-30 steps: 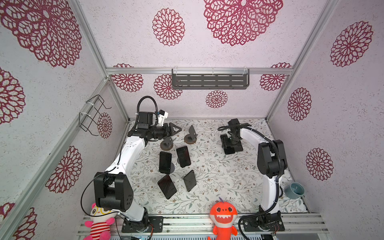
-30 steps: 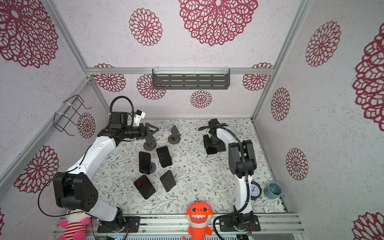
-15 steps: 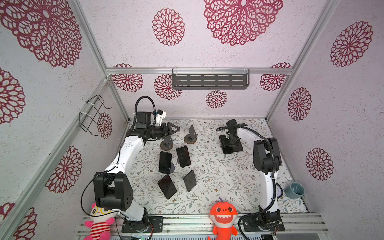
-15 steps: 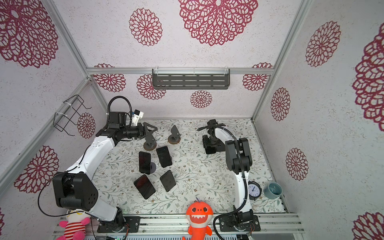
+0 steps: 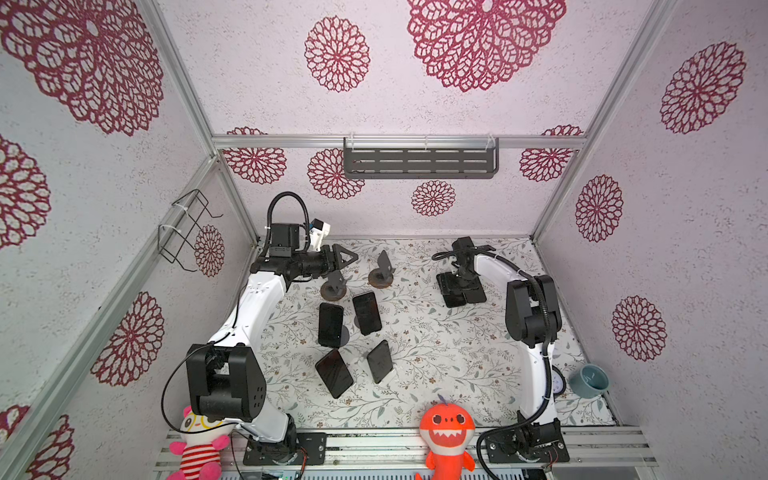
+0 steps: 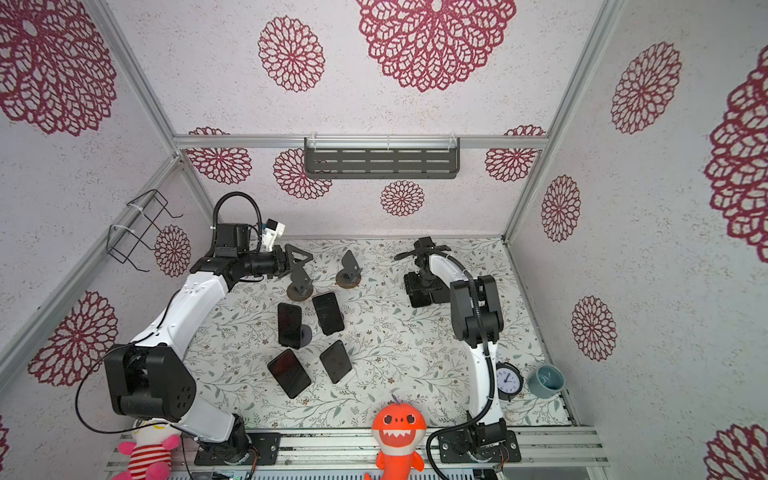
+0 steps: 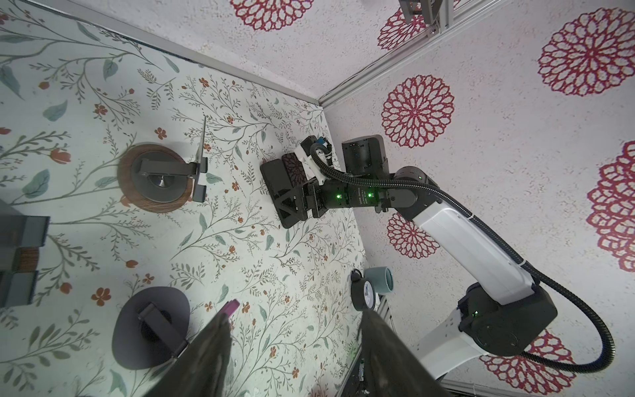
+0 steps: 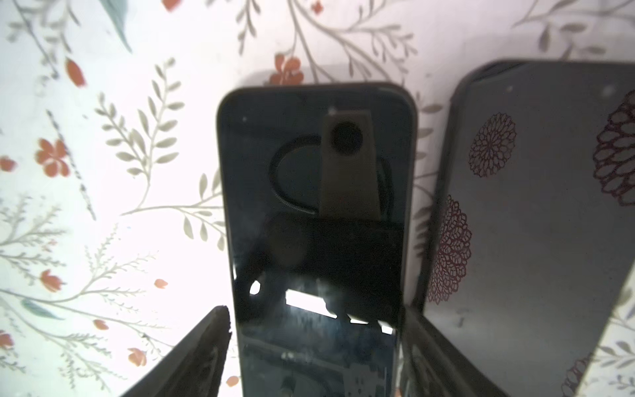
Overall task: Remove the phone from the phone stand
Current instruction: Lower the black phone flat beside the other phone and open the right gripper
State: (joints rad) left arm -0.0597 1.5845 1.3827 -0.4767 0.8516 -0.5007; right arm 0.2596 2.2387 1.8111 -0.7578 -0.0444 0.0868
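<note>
At the far left the left claw (image 5: 347,257) hangs over the floral tabletop (image 5: 436,353). Its fingers are spread wide with nothing between them, so it is released. Just near and right of it stands an empty stand (image 5: 333,286). Further right, a little farther back, is a second empty stand (image 5: 381,270) on a wood-rimmed base.

In the middle of the tabletop, four propped phones (image 5: 330,324) stand tilted in two rows of two, their screens dark. A round base shows beside the far-left one.

Well to the right, at the far side, the right claw (image 8: 314,311) reaches down over a flat phone (image 8: 316,206). This phone lies screen-up on the tabletop, off any stand. The fingers sit on either side of its long edges. A sliver of tabletop shows between one finger (image 8: 206,343) and the phone's edge, so the claw is loosened, not clenched. A neighbour phone (image 8: 532,206) lies flat just beside it, its glass reflecting the wall's red flowers.

At the near right corner a small clock (image 6: 508,380) stands beside a grey-blue mug (image 5: 588,379).
</note>
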